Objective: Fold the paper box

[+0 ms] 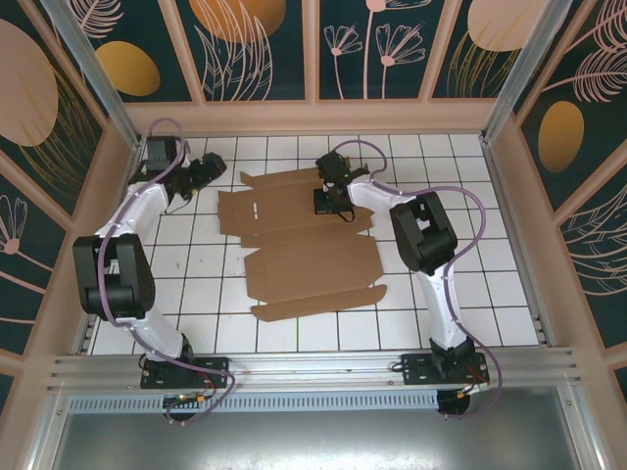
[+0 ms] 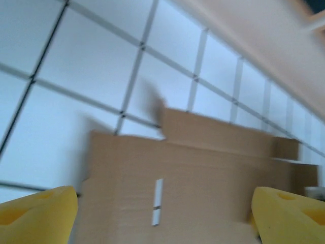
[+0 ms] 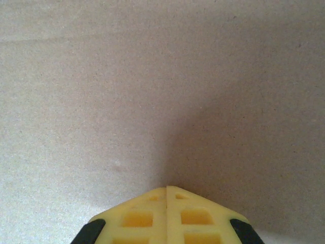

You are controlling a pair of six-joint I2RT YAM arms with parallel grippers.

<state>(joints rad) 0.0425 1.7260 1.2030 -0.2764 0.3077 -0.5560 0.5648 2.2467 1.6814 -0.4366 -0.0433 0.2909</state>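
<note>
Lying flat on tiled table (image 1: 470,264) — paper box (image 1: 304,250).

Top view: fixed high behind the arm bases, tilted down and forward. The whole white tiled table (image 1: 505,304) is in frame, with the bases at 6 o'clock and the flat brown cardboard box (image 1: 304,250) at centre.

Left wrist view: low, oblique, fairly near, blurred. It looks across the box's slotted panel toward the tiles, with the left gripper (image 2: 165,216) tips spread to 5 and 7 o'clock.

Right wrist view: straight down, very near, onto bare cardboard. The right gripper (image 3: 167,203) tips are pressed together at 6 o'clock.

Shared by all three: the box's far half, toward 12 o'clock from above.
</note>
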